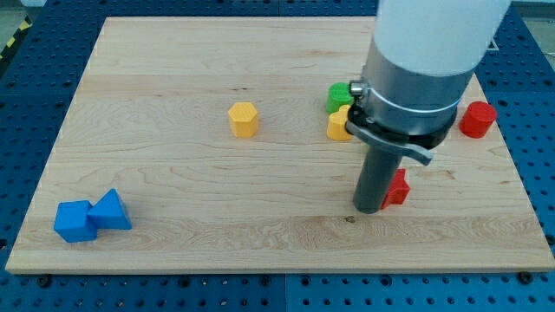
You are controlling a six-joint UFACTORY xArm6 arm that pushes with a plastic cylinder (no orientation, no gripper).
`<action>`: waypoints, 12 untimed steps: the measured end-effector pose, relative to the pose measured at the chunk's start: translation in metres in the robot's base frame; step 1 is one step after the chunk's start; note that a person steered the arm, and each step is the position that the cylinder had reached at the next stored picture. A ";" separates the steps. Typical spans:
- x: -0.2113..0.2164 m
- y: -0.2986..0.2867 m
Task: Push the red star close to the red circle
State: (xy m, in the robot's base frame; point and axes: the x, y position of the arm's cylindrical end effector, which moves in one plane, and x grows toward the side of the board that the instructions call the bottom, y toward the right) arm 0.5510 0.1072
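My tip touching red star, red circle well apart

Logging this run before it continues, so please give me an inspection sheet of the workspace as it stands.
Surface: wooden board, flat, with a small dark mark near my tip.
Job's things: red star partly hidden behind the rod; red circle near the view's right edge, apart from it.
Clutter: yellow hexagon; green block touching a yellow block; blue cube against a blue triangle.
Grippers: no pincer; my tip sits against the star's left side.
Cables: nothing seen.
Surroundings: blue perforated bench.
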 end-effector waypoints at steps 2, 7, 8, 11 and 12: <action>-0.020 0.039; -0.088 0.103; -0.103 0.103; -0.130 0.037; -0.163 0.037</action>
State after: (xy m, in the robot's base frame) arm 0.3883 0.1442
